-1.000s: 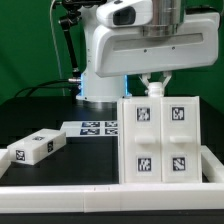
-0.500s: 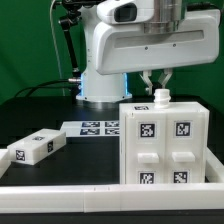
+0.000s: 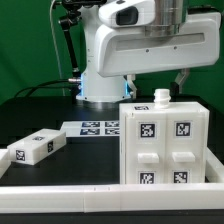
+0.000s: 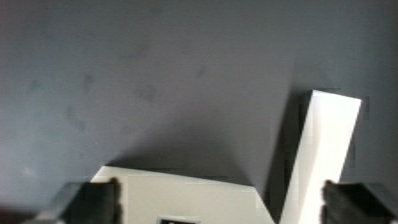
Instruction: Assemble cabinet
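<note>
In the exterior view, the gripper [image 3: 160,82], closed at the small top peg [image 3: 160,96] half a second earlier, stood half open and empty above the cabinet [image 3: 166,142] at lower right, indicating that the cabinet had been released upright.

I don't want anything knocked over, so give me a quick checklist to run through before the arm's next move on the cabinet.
1. The gripper is open, nothing between its fingers: ok.
2. The cabinet stands upright, tagged panels facing the exterior camera: ok.
3. The small white peg on the cabinet's top is upright: ok. Fully seated: cannot tell.
4. The fingers stand clear of the peg on either side: ok.
5. The loose tagged block lies apart from the cabinet, on the exterior view's left: ok.
</note>
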Controlling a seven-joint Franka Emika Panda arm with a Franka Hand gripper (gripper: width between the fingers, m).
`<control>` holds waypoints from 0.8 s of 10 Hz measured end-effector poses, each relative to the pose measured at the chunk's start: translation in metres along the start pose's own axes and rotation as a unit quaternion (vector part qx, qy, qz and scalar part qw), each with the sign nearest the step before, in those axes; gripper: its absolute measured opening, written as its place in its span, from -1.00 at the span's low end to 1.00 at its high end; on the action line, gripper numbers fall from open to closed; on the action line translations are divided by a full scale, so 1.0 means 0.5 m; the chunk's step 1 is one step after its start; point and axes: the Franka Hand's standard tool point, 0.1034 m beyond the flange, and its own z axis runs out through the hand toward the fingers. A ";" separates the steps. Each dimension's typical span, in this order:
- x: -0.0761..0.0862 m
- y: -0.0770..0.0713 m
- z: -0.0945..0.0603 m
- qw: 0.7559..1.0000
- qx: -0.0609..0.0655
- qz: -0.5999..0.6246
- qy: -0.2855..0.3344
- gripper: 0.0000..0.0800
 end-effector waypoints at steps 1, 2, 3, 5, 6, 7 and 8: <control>-0.029 -0.003 0.012 0.999 -0.007 0.032 -0.003 0.80; -0.062 -0.004 0.026 0.998 -0.012 0.054 -0.003 0.80; -0.092 0.003 0.042 0.998 -0.013 0.065 0.002 0.96; -0.140 0.042 0.069 0.997 -0.015 0.071 0.004 0.99; -0.159 0.079 0.082 0.998 -0.016 0.060 0.002 0.99; -0.164 0.103 0.088 0.999 -0.015 0.044 0.001 0.99; -0.163 0.099 0.087 0.999 -0.016 0.047 0.002 0.99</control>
